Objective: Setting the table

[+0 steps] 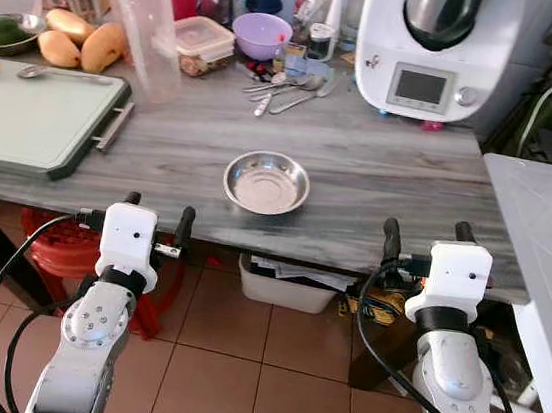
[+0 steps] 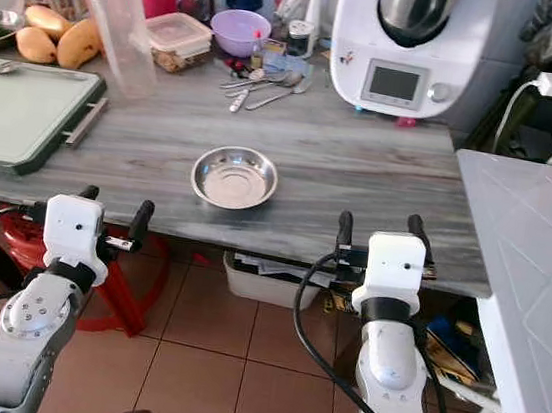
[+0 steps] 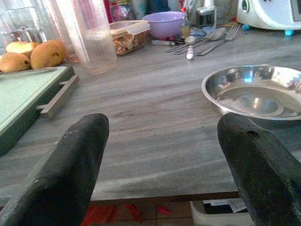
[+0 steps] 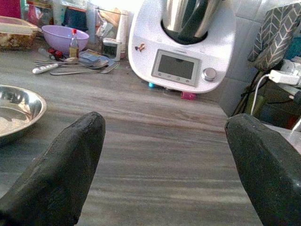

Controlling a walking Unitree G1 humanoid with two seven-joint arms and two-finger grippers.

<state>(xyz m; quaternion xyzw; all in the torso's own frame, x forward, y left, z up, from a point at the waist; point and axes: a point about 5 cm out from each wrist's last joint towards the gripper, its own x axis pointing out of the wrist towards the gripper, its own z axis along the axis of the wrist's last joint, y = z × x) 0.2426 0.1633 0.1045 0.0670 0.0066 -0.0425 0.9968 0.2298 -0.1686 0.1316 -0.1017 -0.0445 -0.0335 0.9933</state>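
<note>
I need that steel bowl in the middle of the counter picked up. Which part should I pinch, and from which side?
Pinch the near rim of the steel bowl, coming from the counter's front edge. It sits upright and empty, with a thin flared lip: one finger can go inside, one outside. The left gripper, open at the edge, looks slightly closer than the right gripper, also open.

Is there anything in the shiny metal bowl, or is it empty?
Empty. The metal bowl sits upright on the grey table, and its bare shiny bottom shows in the head and left wrist views.
</note>
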